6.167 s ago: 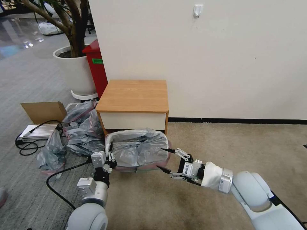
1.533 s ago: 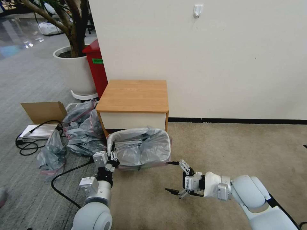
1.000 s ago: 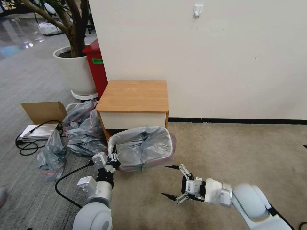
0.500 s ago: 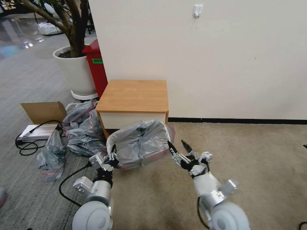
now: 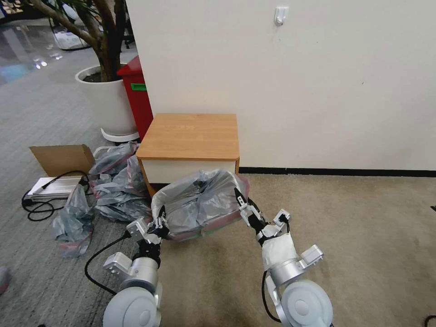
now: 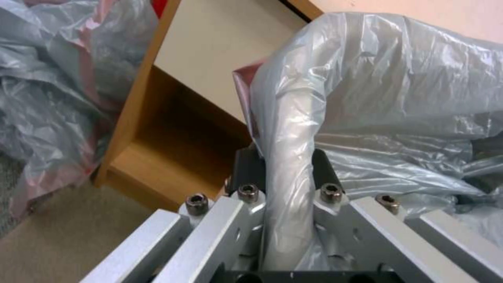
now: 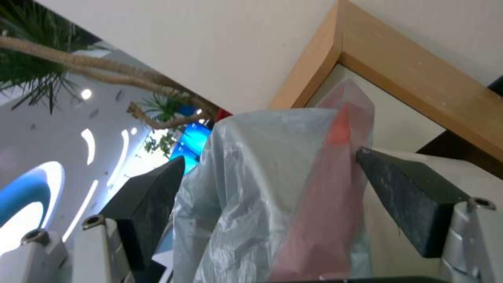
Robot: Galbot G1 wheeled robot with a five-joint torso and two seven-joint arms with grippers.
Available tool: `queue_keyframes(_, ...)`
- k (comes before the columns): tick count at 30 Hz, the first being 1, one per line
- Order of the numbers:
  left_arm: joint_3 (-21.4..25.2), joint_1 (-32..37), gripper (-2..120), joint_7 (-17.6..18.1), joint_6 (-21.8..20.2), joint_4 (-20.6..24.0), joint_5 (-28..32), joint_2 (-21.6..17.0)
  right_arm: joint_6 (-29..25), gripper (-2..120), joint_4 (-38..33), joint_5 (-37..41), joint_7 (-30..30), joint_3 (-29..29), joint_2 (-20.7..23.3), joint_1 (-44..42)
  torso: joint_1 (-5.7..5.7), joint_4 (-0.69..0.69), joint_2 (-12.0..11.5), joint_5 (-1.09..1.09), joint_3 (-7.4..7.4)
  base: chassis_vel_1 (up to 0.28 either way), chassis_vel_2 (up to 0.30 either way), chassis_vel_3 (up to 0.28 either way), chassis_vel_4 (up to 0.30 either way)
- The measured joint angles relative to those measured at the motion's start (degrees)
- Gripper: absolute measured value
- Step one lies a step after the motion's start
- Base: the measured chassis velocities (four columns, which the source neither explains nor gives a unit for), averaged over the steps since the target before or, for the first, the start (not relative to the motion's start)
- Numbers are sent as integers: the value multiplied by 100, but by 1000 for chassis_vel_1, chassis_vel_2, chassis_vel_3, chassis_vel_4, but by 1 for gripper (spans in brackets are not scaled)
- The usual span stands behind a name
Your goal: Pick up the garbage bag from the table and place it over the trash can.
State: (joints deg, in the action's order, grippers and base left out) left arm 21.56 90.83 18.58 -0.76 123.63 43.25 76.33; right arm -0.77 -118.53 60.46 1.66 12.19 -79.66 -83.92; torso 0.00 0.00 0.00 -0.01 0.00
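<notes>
The garbage bag (image 5: 200, 200) is off the desk (image 5: 190, 136) and draped over the trash can (image 5: 213, 227), which stands on the carpet just in front of the desk's white drawer front. The can itself is almost wholly hidden under the grey film; only a strip of its side seems to show below the pinkish band, and that is hard to be sure of.

The left hand (image 5: 160, 222) sits at the can's near-left corner. In the left wrist view its two dark fingers (image 6: 246, 169) are pressed onto the rolled rim with the plastic trapped between them (image 6: 290, 165), so it is pinching bag and rim together. That grip likely anchors the bag on this side so the film cannot slide off while the other side is worked.

The right hand (image 5: 243, 204) is at the opposite, right edge of the can, reaching up toward the rim from below. In the right wrist view its black fingers (image 7: 152, 200) are spread wide apart, with the bag's edge and its reddish band (image 7: 335, 188) hanging in the gap, touched by neither pad as far as can be seen. The placement suggests it is lined up to take hold of this loose edge and pull it down over the rim.

Beyond the left hand, spare grey bags (image 5: 109, 181) lie heaped on the floor beside the desk.
</notes>
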Motion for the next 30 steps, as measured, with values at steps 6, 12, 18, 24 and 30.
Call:
queue_keyframes(6,-8,1,5,-17,13,38,24,9,-34,86,241,59,17,111,-216,117,0,0,0,1,0,0,0,0,0)
queue_keyframes(12,10,6,5,-20,14,50,33,7,-61,84,272,94,39,208,-318,175,0,0,0,1,0,0,0,0,0)
queue_keyframes(18,5,34,5,-25,24,98,33,34,-62,80,343,49,48,228,-361,194,0,0,0,1,0,0,0,0,0)
queue_keyframes(24,5,54,5,-27,26,205,56,31,-68,60,403,-10,62,251,-373,232,0,0,0,1,0,0,0,0,0)
queue_keyframes(30,6,75,5,-28,26,256,69,35,-79,36,457,-58,92,270,-408,258,0,0,0,0,0,0,0,0,0)
